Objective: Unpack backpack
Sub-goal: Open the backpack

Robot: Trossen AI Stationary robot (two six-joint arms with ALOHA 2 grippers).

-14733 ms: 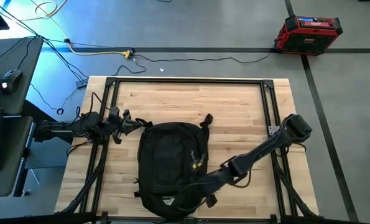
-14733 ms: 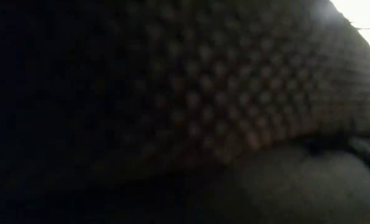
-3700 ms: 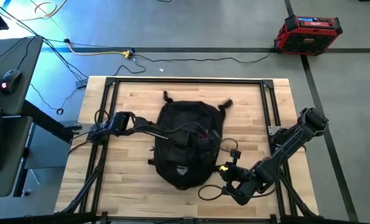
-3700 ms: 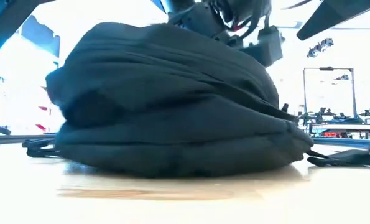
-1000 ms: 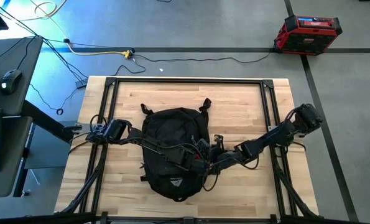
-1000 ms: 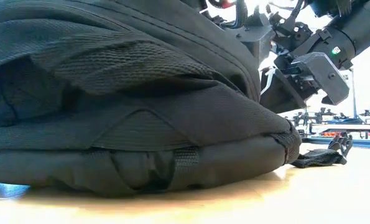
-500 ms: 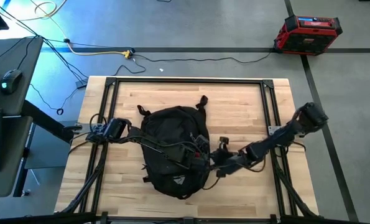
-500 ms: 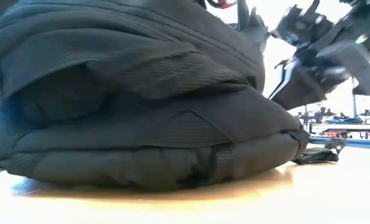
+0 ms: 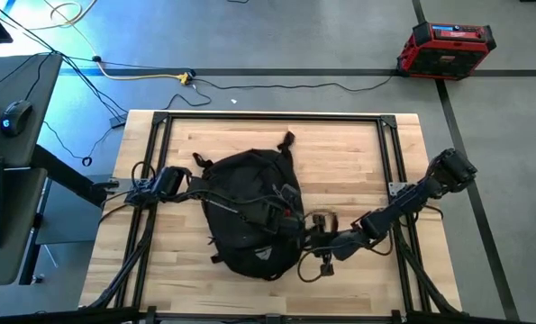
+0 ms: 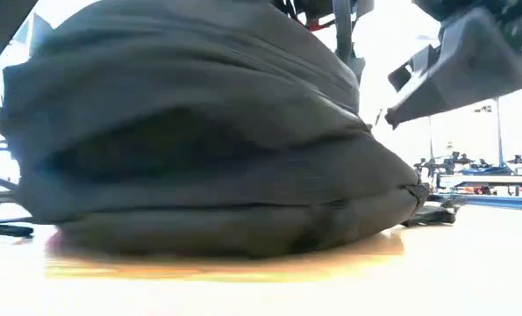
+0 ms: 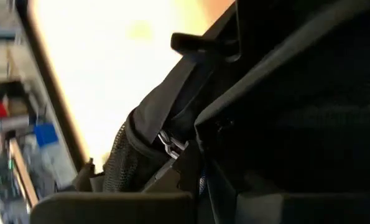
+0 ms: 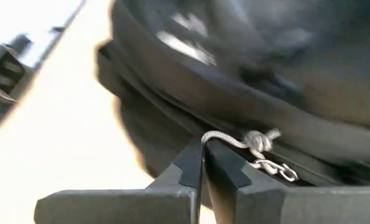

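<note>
The black backpack (image 9: 240,216) lies flat on the wooden table, its small white logo (image 9: 262,255) toward the near edge and its top loop (image 9: 287,139) toward the far edge. In the low view the backpack (image 10: 199,158) fills most of the picture. My left gripper (image 9: 281,219) reaches in from the table's left across the pack and is shut at its right side. My right gripper (image 9: 305,241) comes from the right and is shut on a grey cord zipper pull (image 12: 234,142) at the pack's right edge. My left gripper has its fingertips (image 11: 185,177) against the pack's black fabric beside a small metal zipper pull (image 11: 170,147). The fingers and the dark fabric hide what lies between them. It slants down from the table's left. My right gripper pinches the free loop end of the grey cord pull (image 12: 204,138) between its two fingertips. It slants down from the table's right. The cord runs to a knot and a metal slider (image 12: 278,167) on the zipper line, and the pack rests on the table.
Black frame rails (image 9: 389,162) run along the table's edges. Bare wood (image 9: 349,153) shows to the right of the pack and behind it. A red case (image 9: 445,47) and cables (image 9: 150,74) lie on the floor beyond the far edge.
The backpack has turned on the table: its top loop has swung toward the left and far edges, its logo end toward the right. My right gripper has moved a little to the right, and my left arm has swung a little with the pack.
</note>
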